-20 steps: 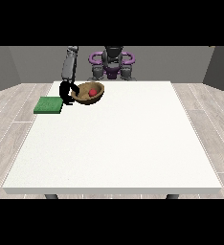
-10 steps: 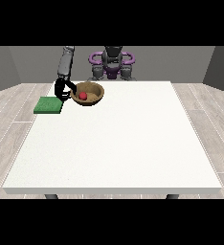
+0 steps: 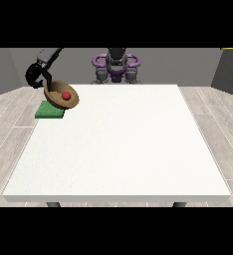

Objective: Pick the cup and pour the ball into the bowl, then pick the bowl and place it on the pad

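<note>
- Pale wood flooring and grey walls surround your white table (image 3: 118,144); the robot's torso (image 3: 116,67) sits at the far edge.
- Compared with half a second ago, your hand at the view's left (image 3: 37,77) has lifted the bowl (image 3: 61,94) higher and carried it further left, so it now hangs above the green pad (image 3: 50,110) rather than beside it.
- That hand's black fingers curl round the bowl's far-left rim.
- You'll see the brown bowl is tilted, its opening facing the camera, with the red ball (image 3: 66,95) resting inside.
- No other hand can be made out.
- The pad lies flat at the table's far-left corner.
</note>
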